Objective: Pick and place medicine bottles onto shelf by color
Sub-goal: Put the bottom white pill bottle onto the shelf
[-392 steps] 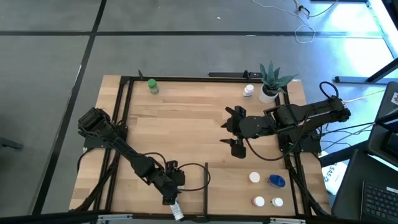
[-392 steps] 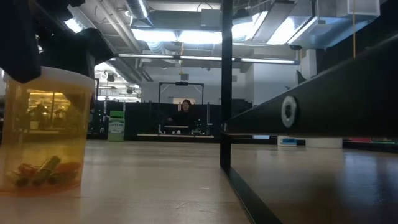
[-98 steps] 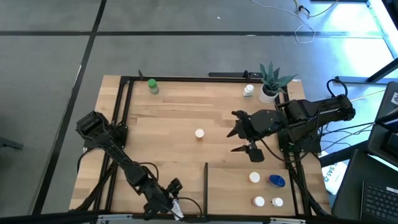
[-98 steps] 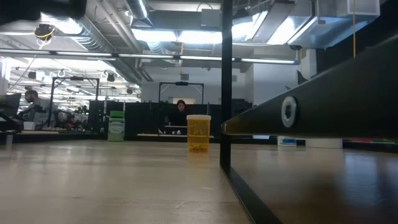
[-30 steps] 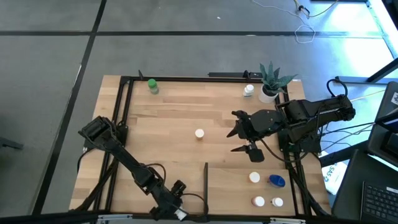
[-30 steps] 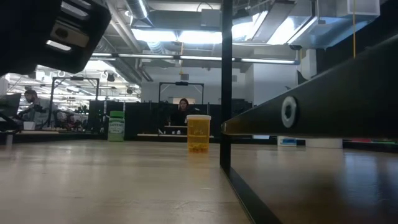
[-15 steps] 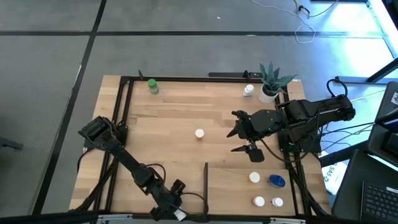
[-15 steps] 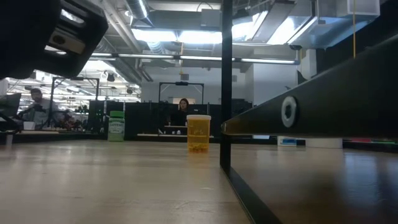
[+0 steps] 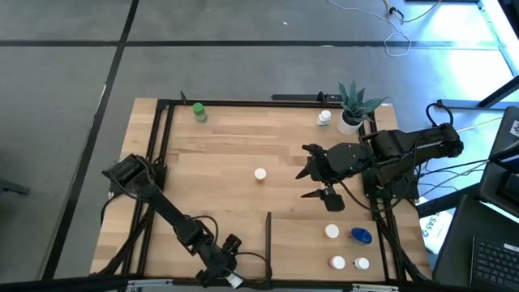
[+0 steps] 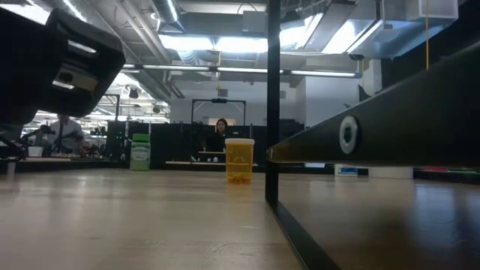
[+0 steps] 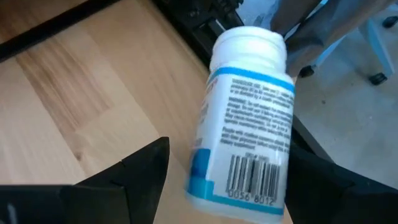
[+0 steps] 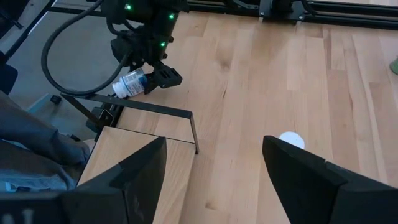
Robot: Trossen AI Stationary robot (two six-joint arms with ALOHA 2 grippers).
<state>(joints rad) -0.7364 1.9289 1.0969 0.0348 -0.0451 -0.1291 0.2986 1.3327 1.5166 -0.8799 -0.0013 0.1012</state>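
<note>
Straddling white bottle point(image 11: 245, 118) | left gripper point(image 11: 227, 180) | label only wrist-visible

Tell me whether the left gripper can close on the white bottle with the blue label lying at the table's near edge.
Probably yes. The left gripper is open with the white bottle lying on its side between its fingers; nothing else sits between them. The right gripper waits mid-table.

Left hand point(image 9: 231, 279) low, fingers spread; right hand point(image 9: 312, 172) open, mid-table.
</note>
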